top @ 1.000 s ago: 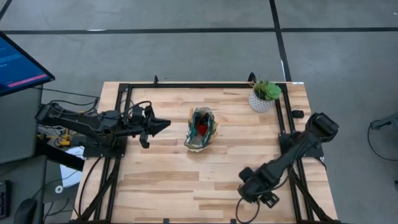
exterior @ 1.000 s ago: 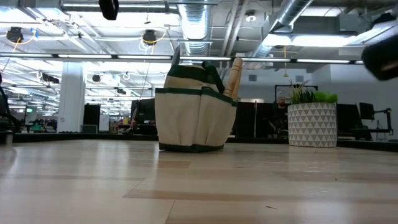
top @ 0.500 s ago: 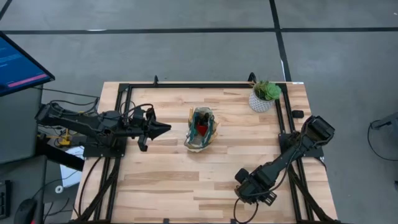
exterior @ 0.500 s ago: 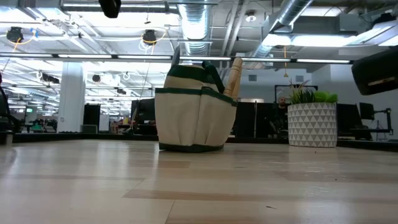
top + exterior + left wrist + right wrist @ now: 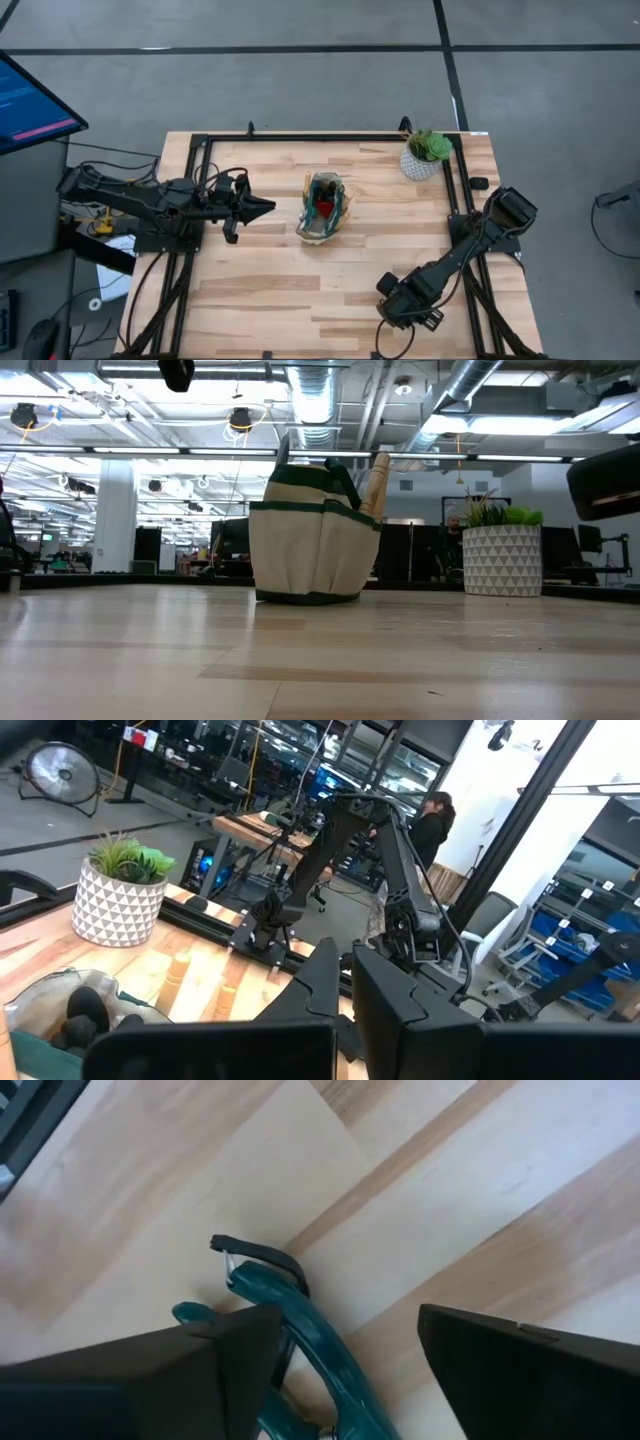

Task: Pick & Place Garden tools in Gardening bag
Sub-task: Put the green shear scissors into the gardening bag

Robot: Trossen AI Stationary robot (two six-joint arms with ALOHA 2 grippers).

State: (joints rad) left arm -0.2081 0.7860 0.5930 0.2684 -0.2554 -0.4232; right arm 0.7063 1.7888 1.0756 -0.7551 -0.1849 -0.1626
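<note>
Green-handled pruning shears (image 5: 300, 1350) between parted jaws, wooden table (image 5: 480, 1210)

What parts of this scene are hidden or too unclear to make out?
- Pruning shears: right wrist view shows only green handles; the blades are out of view past the bottom edge. High view: hidden under the right gripper.
- Gardening bag contents: low view shows one wooden handle; fabric hides the rest.
- Left gripper: shut, beside the bag.

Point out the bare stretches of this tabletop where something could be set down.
Bare wood: the near-left stretch, from the beige green-trimmed gardening bag toward the near edge of the wooden table, and the far strip between the bag and the white-potted green plant. Crowded: the left gripper beside the bag, and the near-right corner, where the right gripper hangs over green-handled pruning shears.
</note>
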